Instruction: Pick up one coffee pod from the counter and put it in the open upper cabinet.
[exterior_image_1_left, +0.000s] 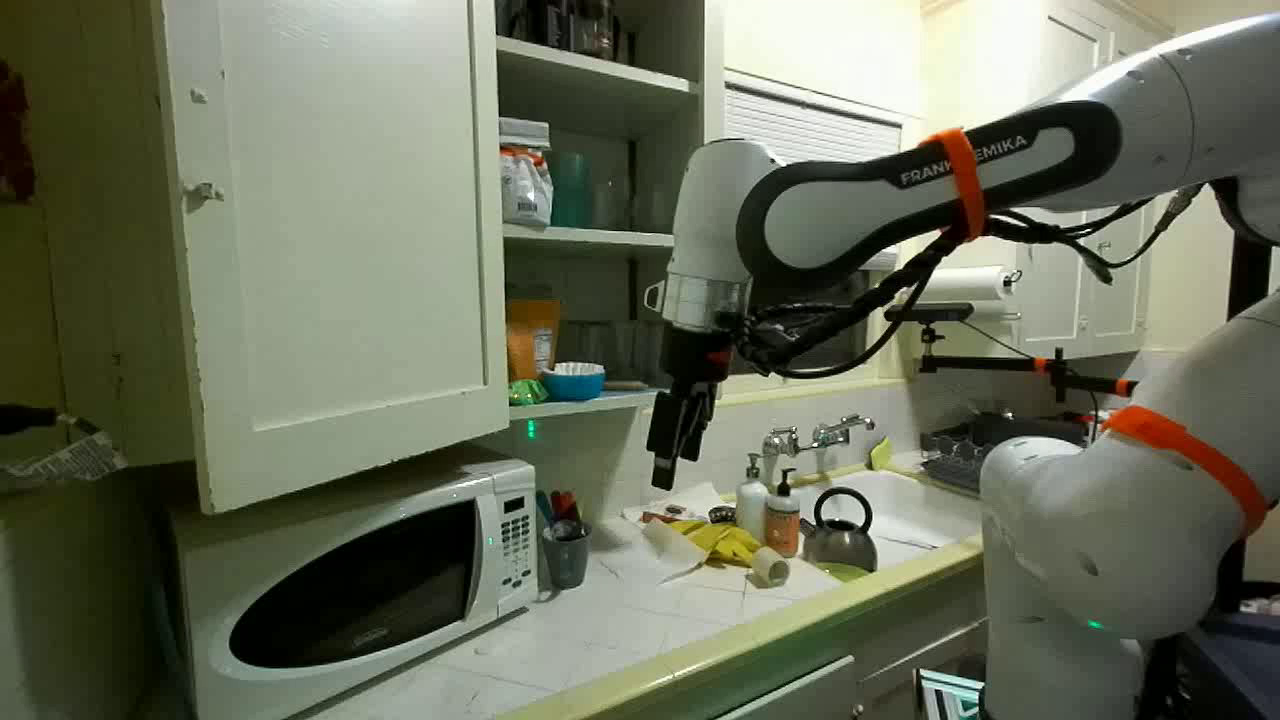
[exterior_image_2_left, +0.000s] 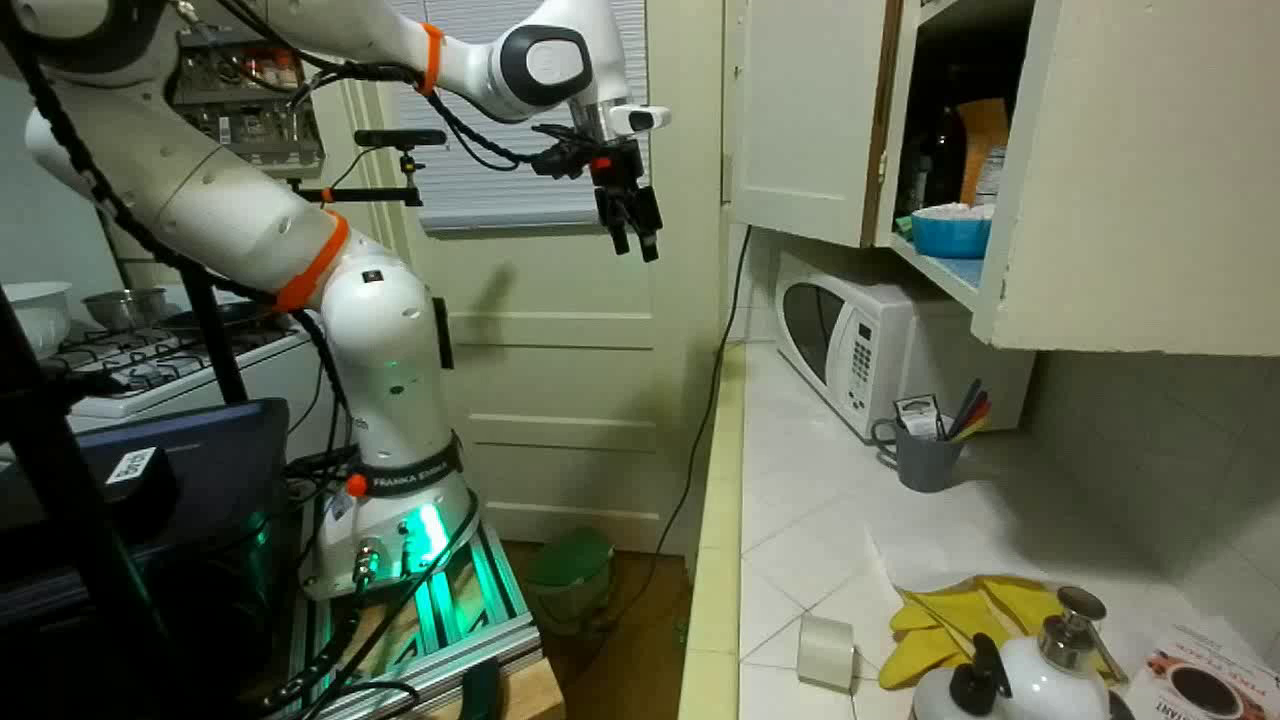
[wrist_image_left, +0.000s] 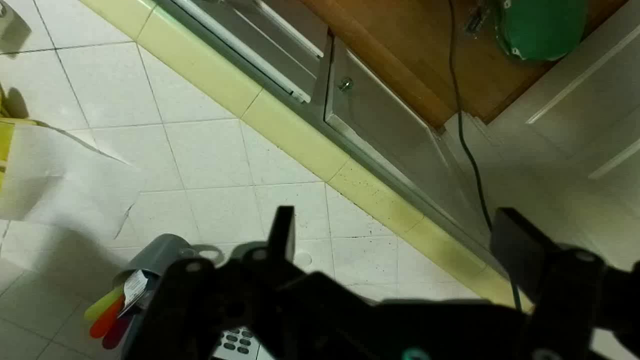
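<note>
My gripper (exterior_image_1_left: 676, 466) hangs above the counter (exterior_image_1_left: 610, 640), fingers pointing down. Its fingers stand wide apart in the wrist view with nothing between them, so it is open. A small pale round disc (wrist_image_left: 303, 259) lies on the white tiles beside the finger at the left of that view. It looks like the coffee pod, but it is faint against the tiles. The white upper cabinet (exterior_image_1_left: 600, 240) stands open, its panel door (exterior_image_1_left: 340, 220) swung out. Its shelves hold a white bag, an orange pouch and a blue bowl (exterior_image_2_left: 950, 235).
Under the cabinet door sits a white microwave (exterior_image_1_left: 400, 580). A grey mug (exterior_image_1_left: 567, 556) with colourful handles stands beside it. Yellow gloves (exterior_image_1_left: 722, 541), a pale roll (exterior_image_2_left: 826, 650), soap bottles (exterior_image_1_left: 783, 520) and a kettle (exterior_image_1_left: 840, 540) crowd the area near the sink (exterior_image_1_left: 910, 505).
</note>
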